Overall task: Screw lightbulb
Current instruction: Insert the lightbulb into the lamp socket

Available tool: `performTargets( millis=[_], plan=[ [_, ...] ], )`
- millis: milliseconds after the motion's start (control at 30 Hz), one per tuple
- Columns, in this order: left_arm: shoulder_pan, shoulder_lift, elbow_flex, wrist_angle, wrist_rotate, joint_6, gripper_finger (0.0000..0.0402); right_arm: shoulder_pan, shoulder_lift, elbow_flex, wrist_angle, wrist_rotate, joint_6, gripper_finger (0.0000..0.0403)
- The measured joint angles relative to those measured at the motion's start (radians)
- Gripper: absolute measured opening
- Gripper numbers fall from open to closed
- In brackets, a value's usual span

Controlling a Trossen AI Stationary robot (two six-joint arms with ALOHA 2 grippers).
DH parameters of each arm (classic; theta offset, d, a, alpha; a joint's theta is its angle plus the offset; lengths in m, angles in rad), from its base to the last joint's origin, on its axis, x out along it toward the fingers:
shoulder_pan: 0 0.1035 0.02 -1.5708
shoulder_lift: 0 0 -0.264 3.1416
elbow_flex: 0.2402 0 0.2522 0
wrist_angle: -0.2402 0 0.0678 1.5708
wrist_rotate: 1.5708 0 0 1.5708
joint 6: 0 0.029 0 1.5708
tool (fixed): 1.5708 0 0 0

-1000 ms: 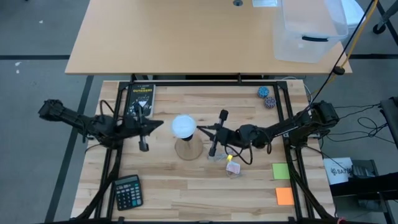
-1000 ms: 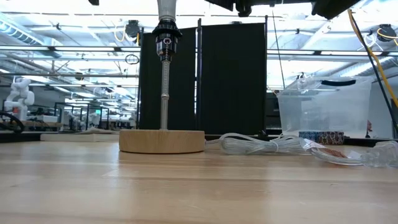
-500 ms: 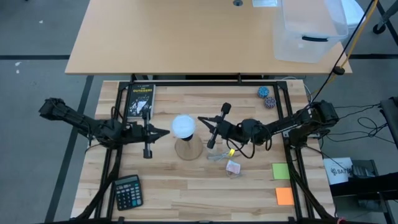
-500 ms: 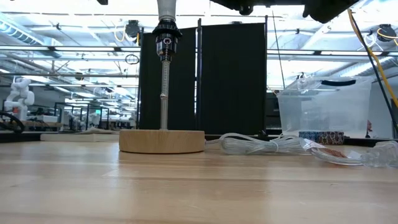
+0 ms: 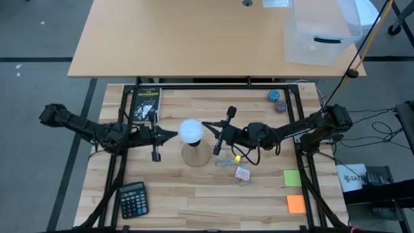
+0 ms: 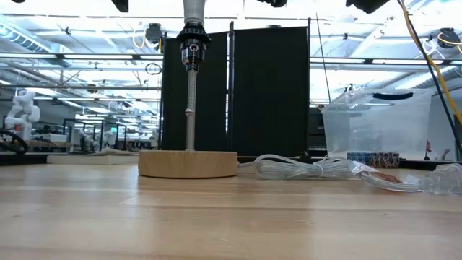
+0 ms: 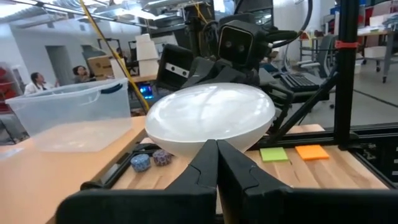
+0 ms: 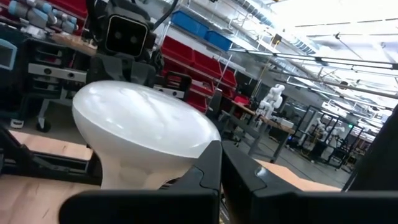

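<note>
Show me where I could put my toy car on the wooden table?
Bare wood lies between the calculator and the sticky notes along the near edge. It is crowded mid-table, where both claws flank the lightbulb beside the plastic wrapper.

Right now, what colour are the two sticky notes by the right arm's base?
One sticky note is green, the other orange. The high view shows them best.

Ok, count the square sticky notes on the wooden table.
2: a green square sticky note near the table's right edge, and an orange square sticky note just below it in the high view. None seem hidden.
</note>
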Motion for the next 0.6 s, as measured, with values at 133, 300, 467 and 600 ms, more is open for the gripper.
performTargets(
  millis=[133,300,467,600],
  plan=[
    [0.017,0.000,0.000,-0.001,0.001,-0.016,0.0000,0.011,-0.002,0.000,-0.014,0.013,0.007,0.0000],
    [0.033,-0.001,0.000,-0.003,0.000,-0.022,0.0000,0.022,-0.003,0.000,-0.030,0.020,0.013,0.0000],
    [0.046,-0.001,0.000,-0.003,-0.003,-0.022,0.0000,0.037,-0.004,0.000,-0.033,0.021,0.011,0.0000],
    [0.062,-0.001,0.000,-0.003,-0.032,-0.038,0.0000,0.055,-0.003,0.000,-0.036,0.038,-0.004,0.0000]
  ],
)
